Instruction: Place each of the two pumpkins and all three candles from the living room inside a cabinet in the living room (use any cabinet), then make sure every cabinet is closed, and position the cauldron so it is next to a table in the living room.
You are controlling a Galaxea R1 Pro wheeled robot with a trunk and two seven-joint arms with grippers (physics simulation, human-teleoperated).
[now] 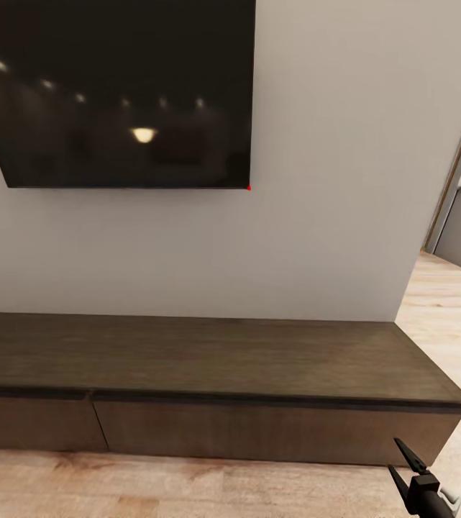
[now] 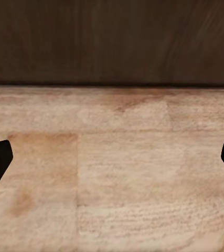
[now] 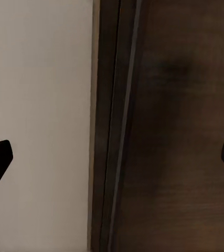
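Right end effector (image 1: pixel 405 464) fingers spread, empty, near cabinet (image 1: pixel 208 360), left end effector (image 2: pixel 112 157) spread over floor (image 2: pixel 122 173)

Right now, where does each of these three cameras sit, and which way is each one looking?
Head view: from the robot's head, facing the cabinet, wall and dark screen; the right tool shows, open.
Left wrist view: on the left arm, facing the wood floor at the cabinet's base; left tool open.
Right wrist view: on the right arm, facing the cabinet's edge and wall.
All three views share the cabinet.

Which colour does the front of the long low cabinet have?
Dark brown, with wood grain. The cabinet shows best in the head view, under the black screen.
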